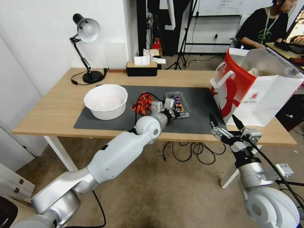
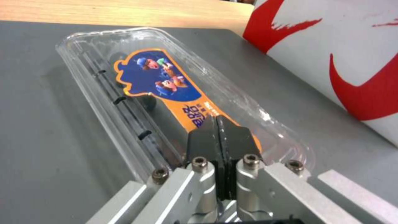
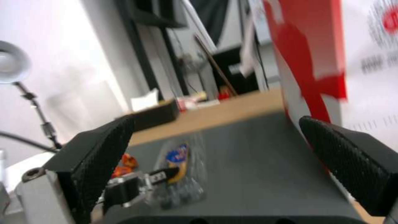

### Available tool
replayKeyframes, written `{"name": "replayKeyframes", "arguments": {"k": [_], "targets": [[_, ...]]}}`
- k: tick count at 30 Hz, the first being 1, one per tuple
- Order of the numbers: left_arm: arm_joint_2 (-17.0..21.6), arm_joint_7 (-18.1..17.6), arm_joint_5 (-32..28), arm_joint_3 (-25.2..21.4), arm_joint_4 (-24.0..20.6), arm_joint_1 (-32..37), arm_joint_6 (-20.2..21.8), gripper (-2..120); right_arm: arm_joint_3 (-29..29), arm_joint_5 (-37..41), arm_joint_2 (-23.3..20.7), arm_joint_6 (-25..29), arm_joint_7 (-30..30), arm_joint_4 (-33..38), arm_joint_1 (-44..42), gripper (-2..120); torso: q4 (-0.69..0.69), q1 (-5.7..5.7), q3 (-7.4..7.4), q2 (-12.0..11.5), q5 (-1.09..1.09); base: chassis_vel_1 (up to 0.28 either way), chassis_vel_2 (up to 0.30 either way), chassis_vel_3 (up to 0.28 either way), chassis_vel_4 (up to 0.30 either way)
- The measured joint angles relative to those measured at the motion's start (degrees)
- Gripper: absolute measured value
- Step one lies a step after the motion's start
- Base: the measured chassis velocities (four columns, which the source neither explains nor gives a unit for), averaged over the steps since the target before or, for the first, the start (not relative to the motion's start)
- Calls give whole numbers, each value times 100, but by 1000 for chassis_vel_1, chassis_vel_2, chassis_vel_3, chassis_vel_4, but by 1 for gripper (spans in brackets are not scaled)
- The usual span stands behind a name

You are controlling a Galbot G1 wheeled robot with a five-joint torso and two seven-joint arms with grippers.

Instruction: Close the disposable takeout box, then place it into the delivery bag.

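Black pads, left gripper point(image 2: 219, 130): pressed together, tips on lid of disposable takeout box point(image 2: 166, 90).
Box: flat on grey mat point(image 1: 196, 95), lid down.
My judgement: press evenly along the rim.
Right gripper point(image 1: 226, 123): spread, moving.
Delivery bag point(image 1: 253, 91): upright beyond, mouth open.

Likely lab, tripods point(image 1: 182, 47), floor cables point(image 1: 190, 152)

We see white wall point(image 1: 38, 38) at left, brownish floor point(image 1: 177, 190) with black cables point(image 1: 190, 152), wooden table point(image 1: 47, 110) bearing dark mat point(image 1: 196, 95), black desk lamp point(image 1: 85, 47), tissue box point(image 1: 142, 68).
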Motion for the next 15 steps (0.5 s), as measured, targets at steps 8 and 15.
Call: {"name": "replayKeyframes", "arguments": {"k": [8, 15], "targets": [[13, 35, 135, 94, -7, 0, -9, 0, -64, 1838, -260, -852, 911, -12, 431, 100, 0, 0, 1, 0, 0, 0, 0, 0, 0], [36, 48, 265, 196, 11, -22, -21, 0, -257, 2481, -563, -1152, 1066, -345, 989, 100, 0, 0, 1, 0, 0, 0, 0, 0, 0]]}}
